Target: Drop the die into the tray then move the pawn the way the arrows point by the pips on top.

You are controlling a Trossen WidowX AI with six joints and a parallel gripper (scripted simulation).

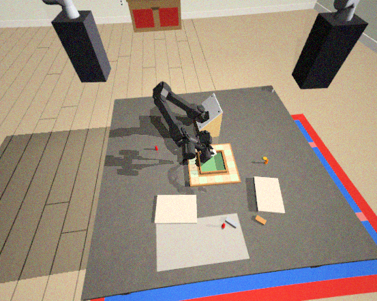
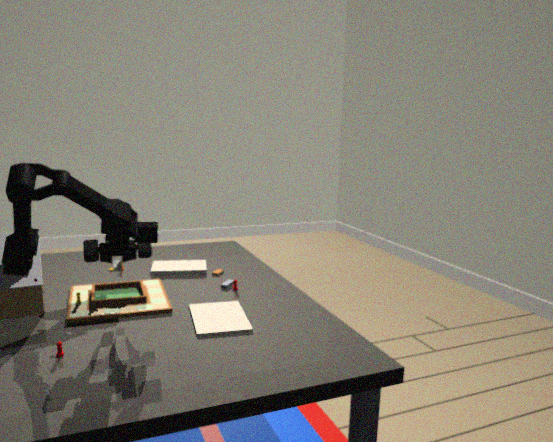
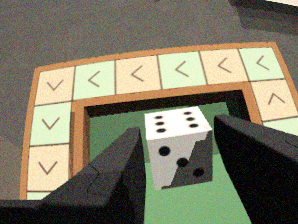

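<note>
The white die (image 3: 178,150) (image 1: 213,152) with black pips is above the green-floored dice tray (image 1: 213,173) (image 2: 118,302) (image 3: 150,96). In the wrist view its upper face shows six pips and the face toward the camera three. My gripper (image 3: 178,132) (image 2: 117,260) is partly open, with the die between and just beyond its fingertips and narrow gaps beside it. The board (image 1: 231,163) (image 2: 158,296) (image 3: 135,82) has arrowed squares around the tray. A dark pawn (image 2: 78,299) stands on the board's left side in the exterior view; the arm hides it in the top view.
Red pawns (image 1: 156,148) (image 1: 223,225) and a yellow-orange piece (image 1: 266,160) stand off the board. White slabs (image 1: 176,209) (image 1: 269,195), a grey block (image 1: 231,222), an orange block (image 1: 260,220) and a pale sheet (image 1: 199,245) lie beyond the board.
</note>
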